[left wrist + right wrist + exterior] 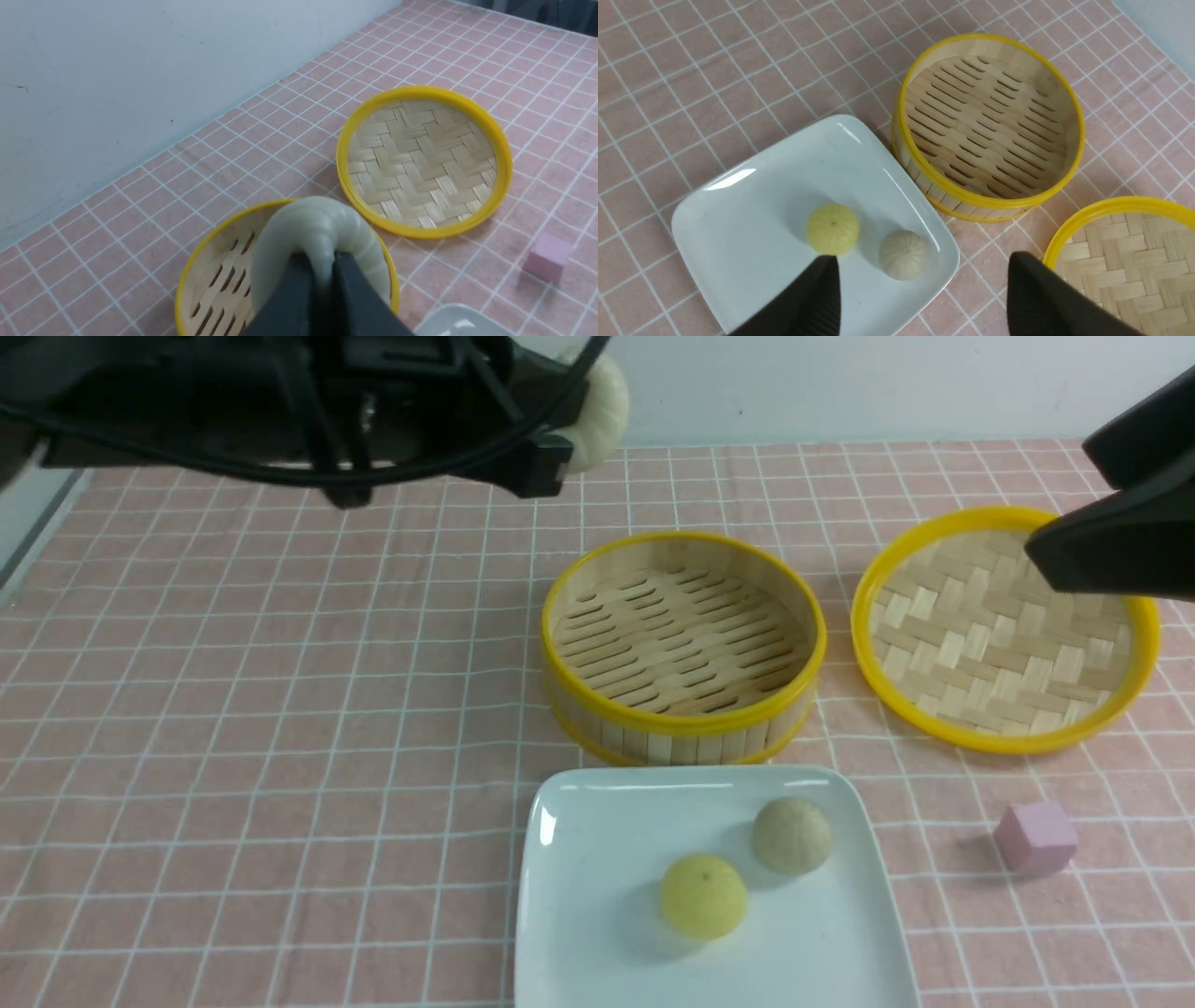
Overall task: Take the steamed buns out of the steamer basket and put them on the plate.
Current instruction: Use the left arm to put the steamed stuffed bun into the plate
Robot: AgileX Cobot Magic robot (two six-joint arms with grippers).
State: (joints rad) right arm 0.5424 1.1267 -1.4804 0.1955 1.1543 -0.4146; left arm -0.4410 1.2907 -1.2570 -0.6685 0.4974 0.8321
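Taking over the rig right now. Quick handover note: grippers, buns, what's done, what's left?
Left gripper: shut on the third bun, a pale one, held in the air clear of the steamer basket.
Right gripper: open, empty, high up, off to the right of the plate.
On the plate: yellow bun and beige bun, apart.
Basket: empty.
Done: two buns placed, third lifted out.
Left: carry the third bun to a bare part of the plate, set it down, release.
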